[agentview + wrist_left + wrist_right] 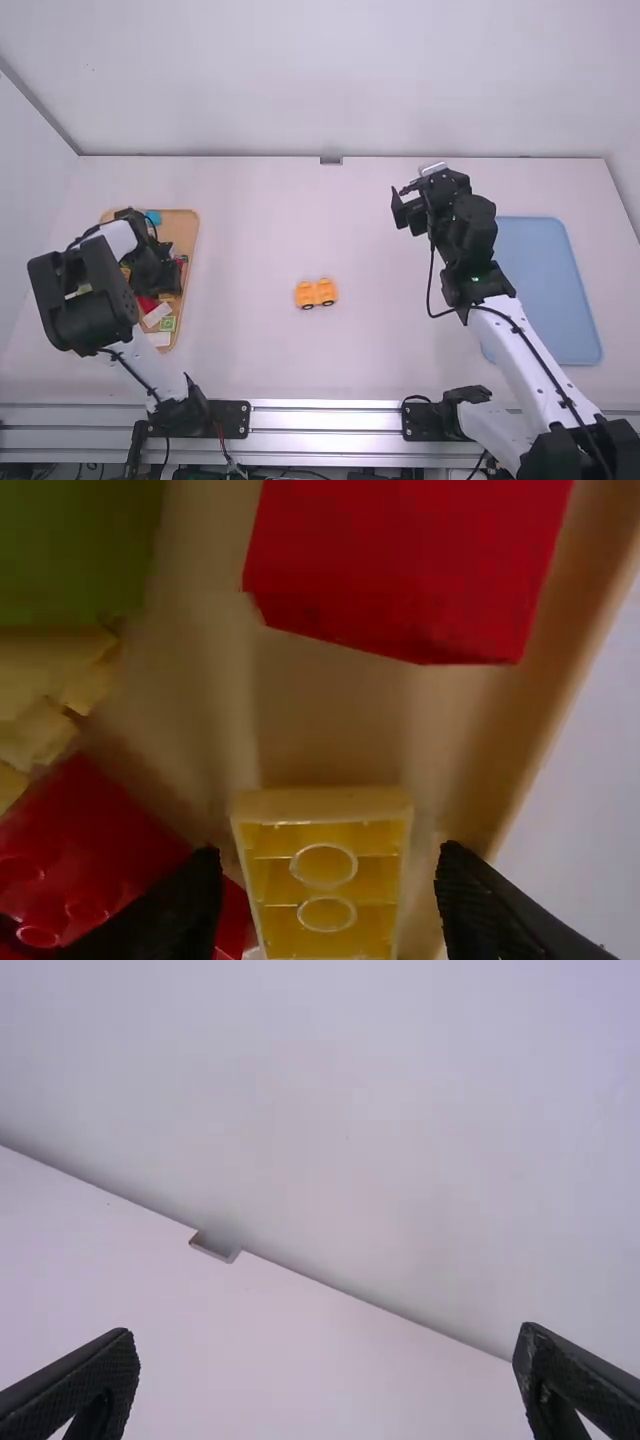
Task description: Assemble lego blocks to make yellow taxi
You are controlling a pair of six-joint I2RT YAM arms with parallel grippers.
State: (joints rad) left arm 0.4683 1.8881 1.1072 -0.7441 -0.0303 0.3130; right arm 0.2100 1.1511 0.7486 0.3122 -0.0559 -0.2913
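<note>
While our L gripper (162, 275) hung open over a yellow block (325, 869), our spread R gripper (402, 207) was well apart from the wheeled orange-yellow pc (316, 292).

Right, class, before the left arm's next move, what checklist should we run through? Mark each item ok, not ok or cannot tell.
1. Left gripper open, fingers either side of the yellow block: ok.
2. Block's studs towards the left wrist view: not ok; its hollow underside shows.
3. Left gripper not touching the studded red block: cannot tell.
4. Small car standing mid-table with wheels on: ok.
5. Right gripper open and away from the car: ok.
</note>
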